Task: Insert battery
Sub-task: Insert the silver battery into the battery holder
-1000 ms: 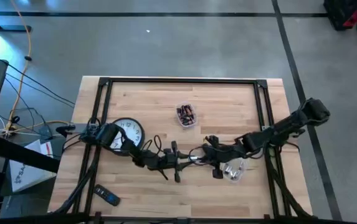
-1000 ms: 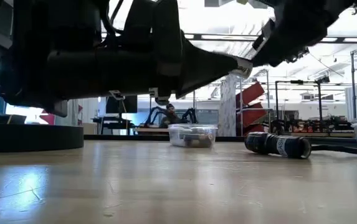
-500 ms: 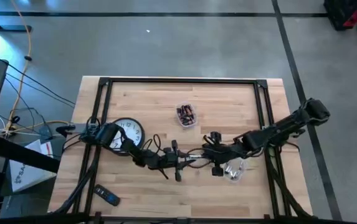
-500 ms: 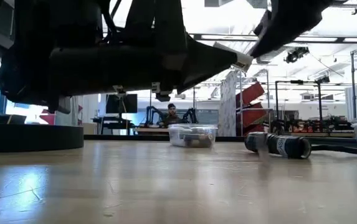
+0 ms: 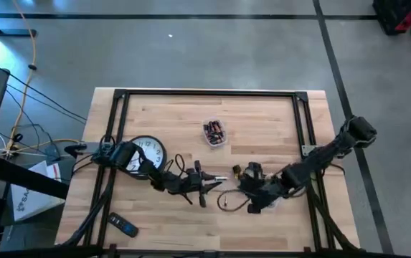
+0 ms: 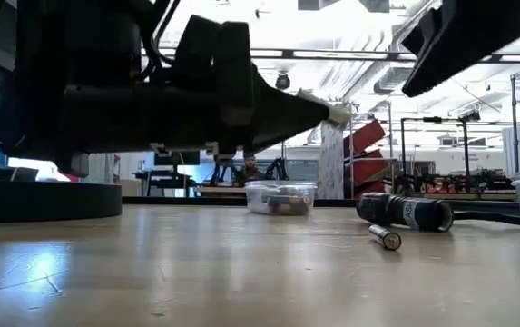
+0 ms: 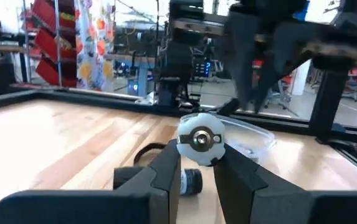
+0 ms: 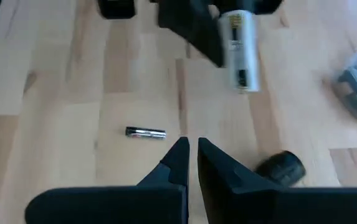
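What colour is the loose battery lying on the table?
Silvery metallic with dark ends; the battery shows best in the right wrist view.

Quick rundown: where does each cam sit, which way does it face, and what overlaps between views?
High view: overhead, straight down on the table; both arms, clock, battery tub.
Low view: tabletop height, level across into the room; left arm looms large above, loose battery on the wood.
Left wrist view: forward past the left gripper, which clamps a white cylinder.
Right wrist view: down past the right gripper, nearly closed and empty.
Shared: the loose battery also shows in the right wrist view.
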`<act>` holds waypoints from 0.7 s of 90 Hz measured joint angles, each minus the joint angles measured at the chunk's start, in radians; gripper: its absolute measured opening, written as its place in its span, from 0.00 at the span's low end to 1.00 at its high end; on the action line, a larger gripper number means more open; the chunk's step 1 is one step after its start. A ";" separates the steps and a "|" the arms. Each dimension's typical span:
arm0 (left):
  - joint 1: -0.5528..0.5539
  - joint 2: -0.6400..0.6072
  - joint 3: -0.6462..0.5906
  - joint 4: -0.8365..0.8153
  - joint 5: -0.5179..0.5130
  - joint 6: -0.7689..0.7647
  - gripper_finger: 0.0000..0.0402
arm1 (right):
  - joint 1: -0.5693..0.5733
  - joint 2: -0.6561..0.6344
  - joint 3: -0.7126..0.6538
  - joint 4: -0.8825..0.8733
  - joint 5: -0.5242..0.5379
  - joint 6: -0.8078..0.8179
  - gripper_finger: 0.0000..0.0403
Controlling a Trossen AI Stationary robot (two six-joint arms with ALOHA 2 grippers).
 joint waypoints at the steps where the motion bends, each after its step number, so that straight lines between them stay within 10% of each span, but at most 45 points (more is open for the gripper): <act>1: -0.003 0.000 0.001 -0.016 0.002 -0.009 0.15 | 0.001 0.010 0.000 0.008 0.000 -0.006 0.00; 63: -0.107 -0.005 0.038 -0.459 -0.035 -0.257 0.16 | -0.005 0.289 -0.001 0.367 0.016 -0.035 0.00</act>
